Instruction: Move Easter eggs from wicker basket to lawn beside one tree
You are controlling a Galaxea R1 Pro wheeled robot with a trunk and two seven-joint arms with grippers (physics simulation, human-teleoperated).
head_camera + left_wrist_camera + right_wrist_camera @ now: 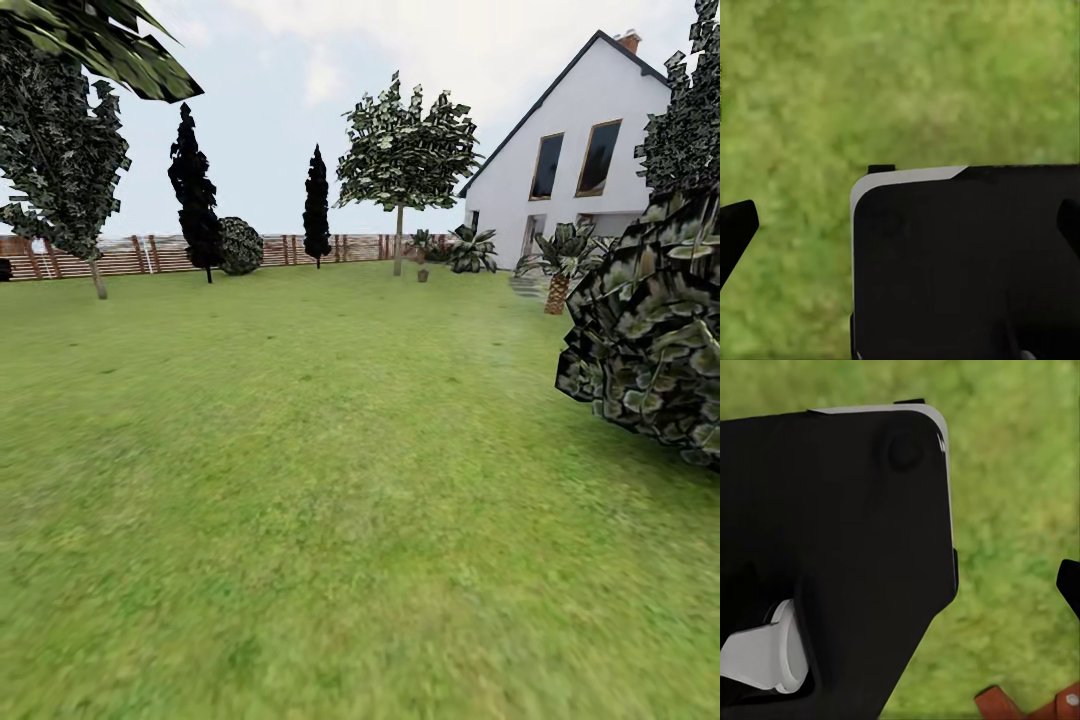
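The Easter eggs and the wicker basket are out of view. The lawn [330, 480] stretches wide ahead in the garden. A tree [399, 235] with a pale bare trunk stands at the far side near the fence, and another such tree [97, 275] stands at the far left. Over grass, my left gripper [900, 225] is open with nothing between its black fingertips [736, 225], which sit far apart. My right gripper [900, 589] shows one fingertip [1069, 583] far out to the side, and it holds nothing.
A big dark leafy bush [650, 330] crowds the right side. A white house [580, 150] stands at the back right, a brown slat fence [130, 255] and two dark narrow trees [195, 190] behind. The robot's black body [967, 262] lies under both wrists. Reddish-brown pieces [1020, 705] lie on the grass.
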